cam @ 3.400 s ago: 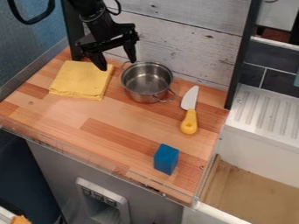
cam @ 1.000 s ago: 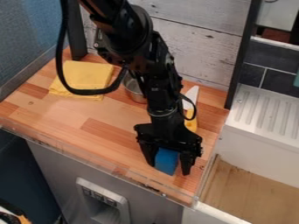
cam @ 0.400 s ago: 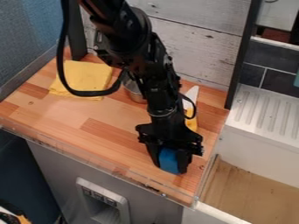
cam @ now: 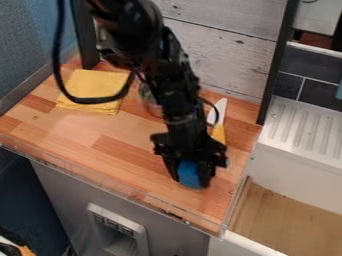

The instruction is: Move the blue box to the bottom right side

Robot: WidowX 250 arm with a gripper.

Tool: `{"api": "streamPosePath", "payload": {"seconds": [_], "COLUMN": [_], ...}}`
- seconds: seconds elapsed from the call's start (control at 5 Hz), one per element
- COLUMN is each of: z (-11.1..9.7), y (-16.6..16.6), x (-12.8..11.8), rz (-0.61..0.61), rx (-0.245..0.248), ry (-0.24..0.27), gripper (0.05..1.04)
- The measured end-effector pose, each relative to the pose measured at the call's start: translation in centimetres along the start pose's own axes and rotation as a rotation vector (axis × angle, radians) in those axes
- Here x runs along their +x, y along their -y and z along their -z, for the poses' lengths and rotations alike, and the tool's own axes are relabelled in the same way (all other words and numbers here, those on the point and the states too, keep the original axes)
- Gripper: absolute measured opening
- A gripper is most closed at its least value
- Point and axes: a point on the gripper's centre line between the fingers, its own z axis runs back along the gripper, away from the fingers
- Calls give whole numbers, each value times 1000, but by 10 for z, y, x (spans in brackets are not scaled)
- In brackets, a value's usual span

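A toy kitchen, by the look of it: a wooden bench [cam: 120, 135] carries a metal pot [cam: 148, 100] and a yellow-handled knife [cam: 218, 131]; right of the bench stands what seems a ribbed white sink drainboard [cam: 304, 130].

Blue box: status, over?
Tool gripping blue box. Box near counter's front right corner; lifted or not, can't tell. Knife farther back, likely not in the way.

a black arm [cam: 175, 82] with a looping black cable [cam: 59, 75].
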Motion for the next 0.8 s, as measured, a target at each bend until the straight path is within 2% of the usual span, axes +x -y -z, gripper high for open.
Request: {"api": "streamPosePath", "payload": {"seconds": [0.2, 0.4, 0.6, 0.8], "z": [-17, -29, -39, -54], "y": [-10, -23, -52, -93], "x": [6, 8, 9, 13], "rz": [-38, -85, -185, -316], "rx": [-11, -10, 3, 39], "ry": [46, 68, 90, 141], "gripper": [626, 626, 625, 626]}}
